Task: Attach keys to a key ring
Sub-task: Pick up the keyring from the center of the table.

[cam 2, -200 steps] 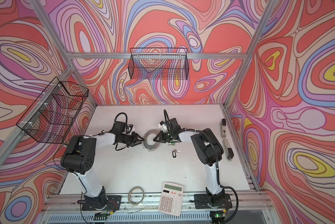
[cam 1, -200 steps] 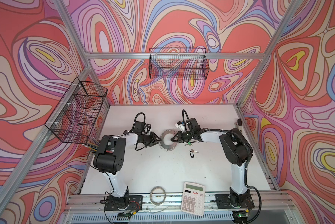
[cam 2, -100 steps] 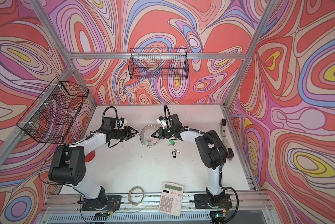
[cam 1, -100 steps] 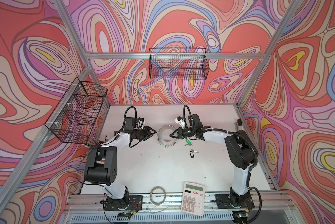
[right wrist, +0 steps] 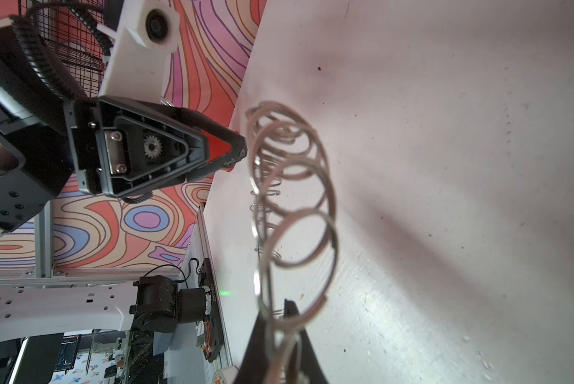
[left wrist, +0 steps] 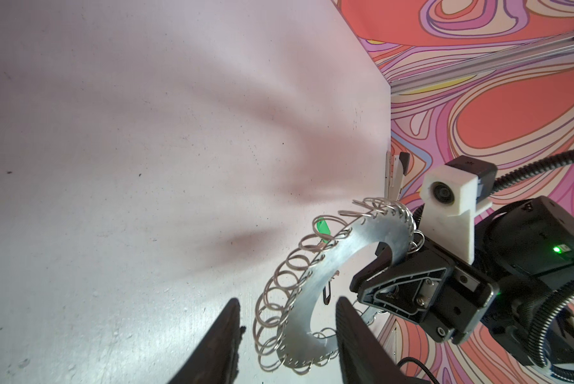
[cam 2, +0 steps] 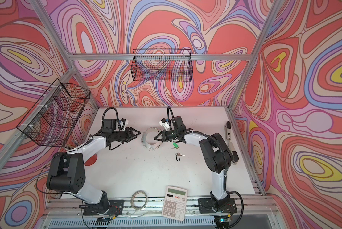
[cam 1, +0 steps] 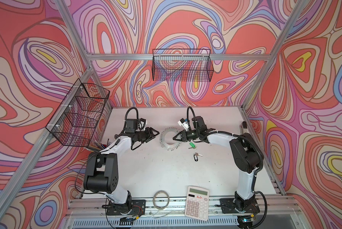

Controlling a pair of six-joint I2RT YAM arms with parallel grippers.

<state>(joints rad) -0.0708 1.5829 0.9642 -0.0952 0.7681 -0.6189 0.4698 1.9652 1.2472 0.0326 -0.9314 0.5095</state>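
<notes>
The key ring (cam 1: pixel 168 143) (cam 2: pixel 148 143), a grey disc fringed with wire loops, is tilted up off the white table (cam 1: pixel 166 174) in both top views. My right gripper (cam 1: pixel 174 137) (right wrist: pixel 279 327) is shut on the ring's right rim. My left gripper (cam 1: pixel 156 133) (left wrist: pixel 287 329) stands open just left of the ring without touching it. In the left wrist view the key ring (left wrist: pixel 325 286) lies just beyond its open fingers. The green-tagged key (cam 1: pixel 192 146) lies under the right wrist. The black-tagged key (cam 1: pixel 196 156) lies nearer the front.
A calculator (cam 1: pixel 197 202) and a thin tape hoop (cam 1: pixel 161 199) sit at the front edge. Wire baskets hang on the left wall (cam 1: pixel 79 115) and back wall (cam 1: pixel 183 68). A stapler-like tool (cam 2: pixel 228 134) lies along the right edge, and a red disc (cam 2: pixel 90 159) lies under the left arm.
My left gripper has pulled back left from the key ring and opened wider. The right gripper kept its hold and the ring tilted up.
</notes>
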